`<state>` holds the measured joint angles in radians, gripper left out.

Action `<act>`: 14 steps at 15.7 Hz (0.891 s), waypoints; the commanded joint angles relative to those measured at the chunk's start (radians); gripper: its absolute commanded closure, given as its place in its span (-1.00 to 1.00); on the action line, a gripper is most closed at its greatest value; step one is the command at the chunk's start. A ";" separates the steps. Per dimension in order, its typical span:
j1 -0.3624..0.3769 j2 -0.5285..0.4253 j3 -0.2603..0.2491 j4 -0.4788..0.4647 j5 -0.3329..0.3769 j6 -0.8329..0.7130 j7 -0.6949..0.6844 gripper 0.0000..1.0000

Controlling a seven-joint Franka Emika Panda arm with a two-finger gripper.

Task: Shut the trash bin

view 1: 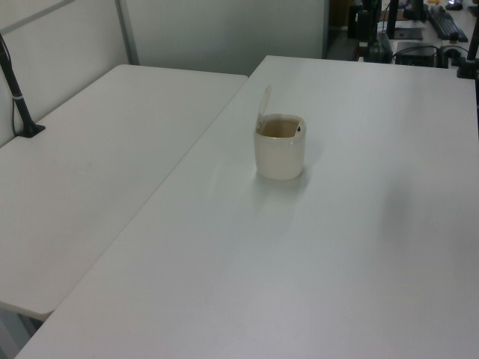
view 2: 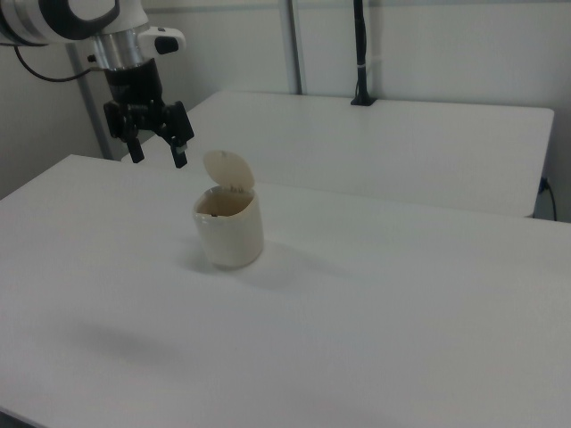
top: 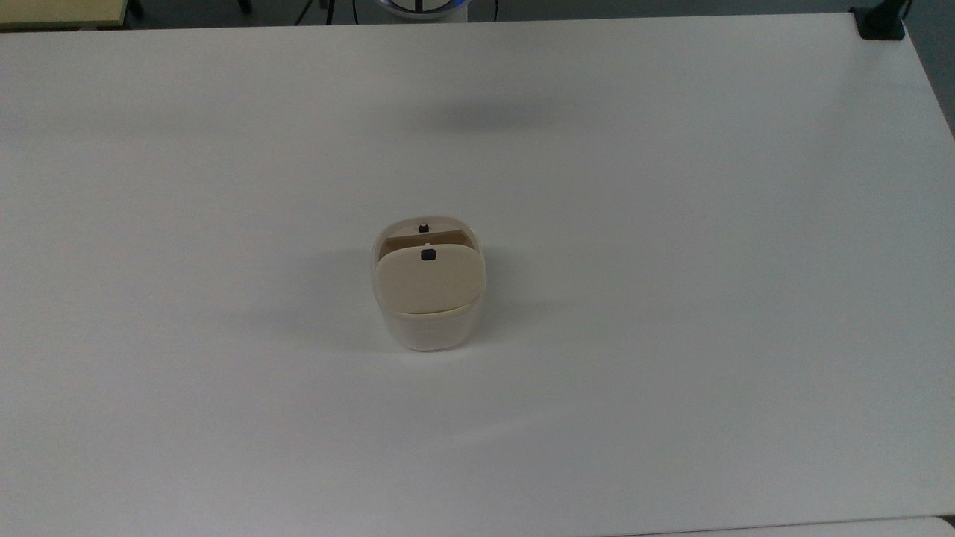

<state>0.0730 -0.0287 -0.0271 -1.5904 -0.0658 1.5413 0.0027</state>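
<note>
In the top view, I am looking down on the trash bin (top: 427,298) sitting near the middle of the white tabletop (top: 671,298). Its beige lid (top: 429,277) is standing raised and is covering most of the opening; I am seeing just a sliver of brown interior behind it. A small black square mark (top: 428,255) is showing near the lid's far edge, and a second dark spot (top: 424,227) is sitting on the rim beyond; what it is I cannot tell.

In the left view, the bin (view 1: 280,147) is sitting on the nearer tabletop (view 1: 337,247), with its lid (view 1: 263,108) seen edge-on as a thin upright strip on the left view's left side. The mouth is gaping open.

In the right view, the tool (view 2: 157,160) is hanging above the tabletop (view 2: 401,303), up and to the right view's left of the bin (view 2: 229,228), apart from it. Its black fingers (view 2: 179,154) are spread wide, gripping nothing. The lid (view 2: 228,168) is tilting upright behind the opening.
</note>
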 commanded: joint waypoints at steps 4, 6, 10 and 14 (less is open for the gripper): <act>0.016 -0.010 -0.005 -0.019 -0.019 0.006 0.008 -1.00; 0.014 0.002 -0.005 -0.019 -0.019 0.006 0.005 -1.00; 0.014 0.019 -0.005 -0.019 -0.020 0.010 0.005 -1.00; 0.016 0.018 -0.005 -0.017 -0.020 0.010 0.003 -1.00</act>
<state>0.0749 0.0040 -0.0270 -1.5920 -0.0658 1.5414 0.0031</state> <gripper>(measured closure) 0.000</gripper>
